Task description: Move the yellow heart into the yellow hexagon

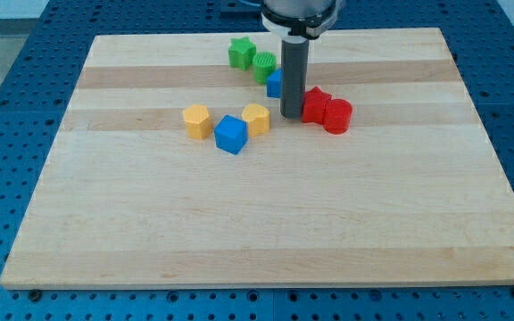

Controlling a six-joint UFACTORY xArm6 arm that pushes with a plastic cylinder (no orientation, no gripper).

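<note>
- A dark vertical rod comes down from the view's top centre; my tip [291, 115] rests on the wooden board [239, 232]. The rod has no jaws, so it holds nothing and can only push.
- Just to the view's right of my tip are two red blocks, a red star-like block [314, 103] and a red cylinder [337, 116], touching each other. Whether my tip touches the red star-like block cannot be told.
- Behind the rod, a blue block [275, 84] shows only as a sliver; its shape is hidden.
- Toward the view's top are a green star [242, 53] and a green ridged cylinder [265, 66], close together.
- The yellow heart [256, 119] lies near my tip, to the view's left. Touching its lower left is a blue cube [231, 135], and just beyond that is the yellow hexagon [197, 120].
- Which yellow block is the heart is a judgement; both look rounded at this size.
- To do the step well, I judge my tip should come round to the heart's right side and push leftward, slightly toward the view's top, so the heart passes above the blue cube rather than jamming against it.
</note>
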